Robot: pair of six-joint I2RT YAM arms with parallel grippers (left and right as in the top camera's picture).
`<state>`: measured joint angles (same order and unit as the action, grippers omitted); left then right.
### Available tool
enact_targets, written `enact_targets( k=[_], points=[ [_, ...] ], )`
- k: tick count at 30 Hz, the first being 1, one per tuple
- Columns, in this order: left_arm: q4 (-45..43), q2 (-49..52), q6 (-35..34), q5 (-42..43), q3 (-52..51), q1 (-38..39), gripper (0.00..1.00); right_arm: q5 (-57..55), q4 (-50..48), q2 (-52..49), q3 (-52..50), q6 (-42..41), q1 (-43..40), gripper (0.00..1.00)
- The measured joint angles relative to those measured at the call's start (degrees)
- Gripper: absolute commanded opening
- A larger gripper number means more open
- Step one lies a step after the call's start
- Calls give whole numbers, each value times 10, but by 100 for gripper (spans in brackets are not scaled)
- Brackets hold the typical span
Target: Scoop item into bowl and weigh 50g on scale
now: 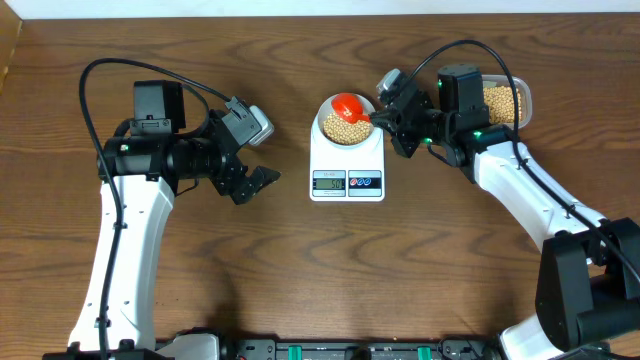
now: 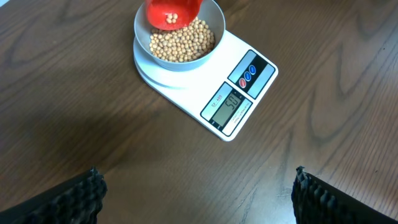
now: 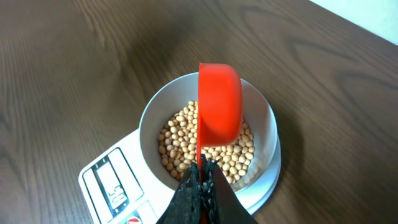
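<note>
While your right gripper (image 3: 200,179) clamps the red scoop (image 3: 219,102) over the bowl (image 3: 149,121) of soybeans (image 3: 177,140) on the scale (image 2: 261,78), beans sitting in the tilted scoop could fall and overshoot the weight. Your left gripper (image 1: 258,183): fingers apart, holding nothing, left of the scale.

- Dark brown wooden table (image 2: 74,93): matt, visible grain.
- Flat white rectangular plastic scale (image 2: 186,93): smooth, faint sheen.
- Red round plastic scoop (image 3: 219,102): glossy.
- Small pale round bowl (image 2: 180,66): smooth.
- Small round beige beans (image 2: 183,43): matt.

Over bowl (image 1: 321,122) on scale (image 1: 347,160); red scoop (image 1: 349,104)
</note>
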<state>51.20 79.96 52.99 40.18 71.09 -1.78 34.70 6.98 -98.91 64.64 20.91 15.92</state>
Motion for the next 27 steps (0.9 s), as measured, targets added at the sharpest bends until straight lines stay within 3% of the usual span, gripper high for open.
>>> enact_targets(
  k=[14,27],
  points=[
    [0,0,0,0,0,0,98,106,-15,0,0,-101,-44,1],
    [0,0,0,0,0,0,98,213,-6,4,0,-159,-174,1]
  ],
)
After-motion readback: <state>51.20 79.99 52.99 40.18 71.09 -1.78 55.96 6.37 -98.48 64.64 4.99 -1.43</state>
